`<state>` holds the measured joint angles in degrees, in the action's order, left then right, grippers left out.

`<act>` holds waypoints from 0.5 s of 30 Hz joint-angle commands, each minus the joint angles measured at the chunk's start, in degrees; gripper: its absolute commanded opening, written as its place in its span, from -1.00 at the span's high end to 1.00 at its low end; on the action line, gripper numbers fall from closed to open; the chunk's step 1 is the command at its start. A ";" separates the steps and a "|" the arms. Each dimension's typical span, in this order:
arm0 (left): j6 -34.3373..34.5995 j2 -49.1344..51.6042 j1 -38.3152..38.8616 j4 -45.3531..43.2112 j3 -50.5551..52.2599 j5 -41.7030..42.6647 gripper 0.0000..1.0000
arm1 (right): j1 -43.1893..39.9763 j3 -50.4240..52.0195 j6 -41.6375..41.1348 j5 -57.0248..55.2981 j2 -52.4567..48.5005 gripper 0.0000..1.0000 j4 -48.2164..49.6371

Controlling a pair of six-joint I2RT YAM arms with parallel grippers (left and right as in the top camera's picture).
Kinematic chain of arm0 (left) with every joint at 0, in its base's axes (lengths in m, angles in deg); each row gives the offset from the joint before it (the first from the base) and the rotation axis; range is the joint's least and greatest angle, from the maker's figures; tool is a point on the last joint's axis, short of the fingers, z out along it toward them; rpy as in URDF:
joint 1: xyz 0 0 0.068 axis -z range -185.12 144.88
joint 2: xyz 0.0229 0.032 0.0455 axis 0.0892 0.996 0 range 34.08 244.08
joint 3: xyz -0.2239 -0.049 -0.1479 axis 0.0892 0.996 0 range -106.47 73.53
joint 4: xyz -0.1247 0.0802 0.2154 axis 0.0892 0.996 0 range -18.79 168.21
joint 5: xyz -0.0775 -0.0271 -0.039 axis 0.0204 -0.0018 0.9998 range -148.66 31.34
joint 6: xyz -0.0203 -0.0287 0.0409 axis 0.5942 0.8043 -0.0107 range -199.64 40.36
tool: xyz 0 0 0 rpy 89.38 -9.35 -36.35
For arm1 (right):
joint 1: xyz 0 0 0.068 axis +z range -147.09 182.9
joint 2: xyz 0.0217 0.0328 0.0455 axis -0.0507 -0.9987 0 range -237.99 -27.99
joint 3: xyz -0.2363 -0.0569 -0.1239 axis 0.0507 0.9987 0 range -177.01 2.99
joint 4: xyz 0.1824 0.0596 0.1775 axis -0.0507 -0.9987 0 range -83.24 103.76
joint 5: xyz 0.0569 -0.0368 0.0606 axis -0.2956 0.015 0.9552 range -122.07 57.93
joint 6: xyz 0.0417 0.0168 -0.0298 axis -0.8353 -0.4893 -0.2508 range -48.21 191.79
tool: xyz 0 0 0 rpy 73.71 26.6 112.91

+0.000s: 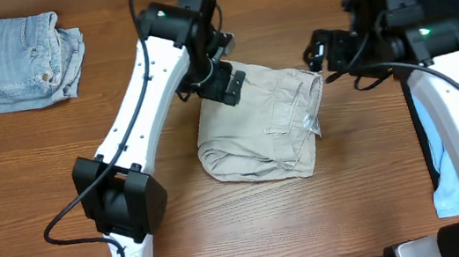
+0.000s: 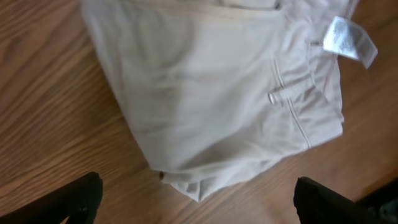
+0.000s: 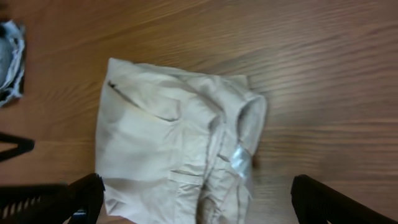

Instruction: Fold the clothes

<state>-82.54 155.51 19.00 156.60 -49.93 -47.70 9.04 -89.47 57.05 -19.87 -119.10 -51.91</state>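
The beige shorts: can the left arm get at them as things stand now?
Probably yes. The left tool hangs open just over a corner of the beige shorts, and nothing lies between them. The right tool is apart, at the other side.

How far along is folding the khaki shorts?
Done: the khaki shorts lie as a compact folded bundle. In hand: nothing; the left gripper and right gripper are both open and empty near it. Left: perhaps tidying the lumpy lower edge and the white label sticking out.

overhead, both wrists above shorts (image 1: 256, 129)
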 commanded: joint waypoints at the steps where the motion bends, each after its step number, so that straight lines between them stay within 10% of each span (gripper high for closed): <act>1: -3.56 -0.02 1.62 0.52 0.00 0.92 -1.00 | -2.36 -0.66 0.20 -0.76 1.11 -1.00 -0.94; 15: -4.83 0.02 7.52 -3.87 9.90 0.70 -1.00 | -8.04 -0.63 3.06 -0.66 1.11 -1.00 -4.83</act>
<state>-85.90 155.51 26.00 153.95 -42.98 -47.72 1.67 -89.45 58.84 -20.33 -119.10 -56.80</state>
